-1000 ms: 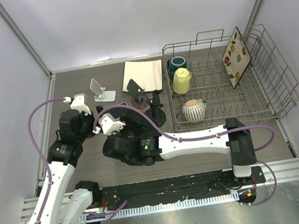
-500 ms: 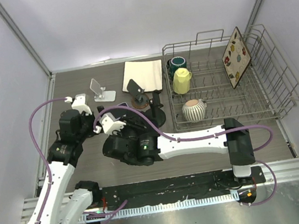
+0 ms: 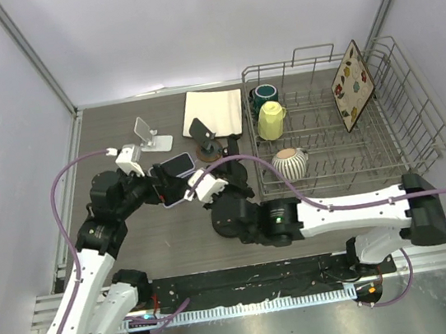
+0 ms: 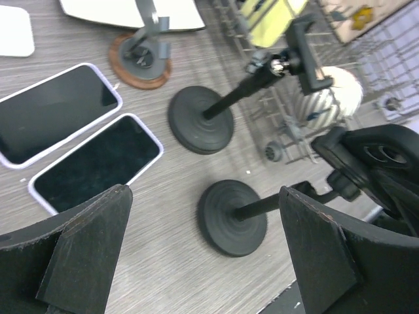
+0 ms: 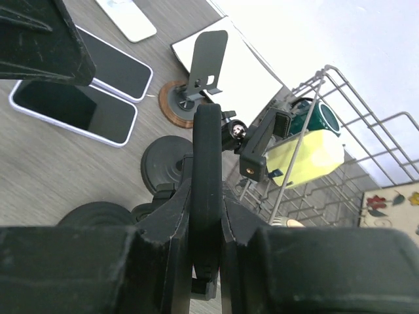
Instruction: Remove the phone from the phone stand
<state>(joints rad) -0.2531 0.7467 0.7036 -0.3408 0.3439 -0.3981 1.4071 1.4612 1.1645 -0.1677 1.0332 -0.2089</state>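
My right gripper (image 5: 206,216) is shut on a black flat slab (image 5: 206,150) seen edge-on, which looks like the empty clamp of a black round-based stand (image 4: 232,217). In the top view this gripper (image 3: 230,189) is by the stand bases. A second black stand (image 4: 200,120) beside it carries an empty clamp (image 4: 308,49). My left gripper (image 4: 206,252) is wide open and empty above the table, left of the gripped stand; in the top view it (image 3: 163,184) hovers over two phones (image 4: 55,114) (image 4: 98,163) lying flat, screens up.
A wire dish rack (image 3: 402,142) at the right holds a yellow mug (image 3: 270,119), a striped cup (image 3: 289,163) and a patterned plate (image 3: 353,84). A white pad (image 3: 215,110), a white stand (image 3: 147,132) and a small black stand on a brown coaster (image 3: 202,137) sit at the back.
The right arm has swung its elbow out to the right and its gripper has shifted right onto the stand. The left gripper has reached right over the flat phones.
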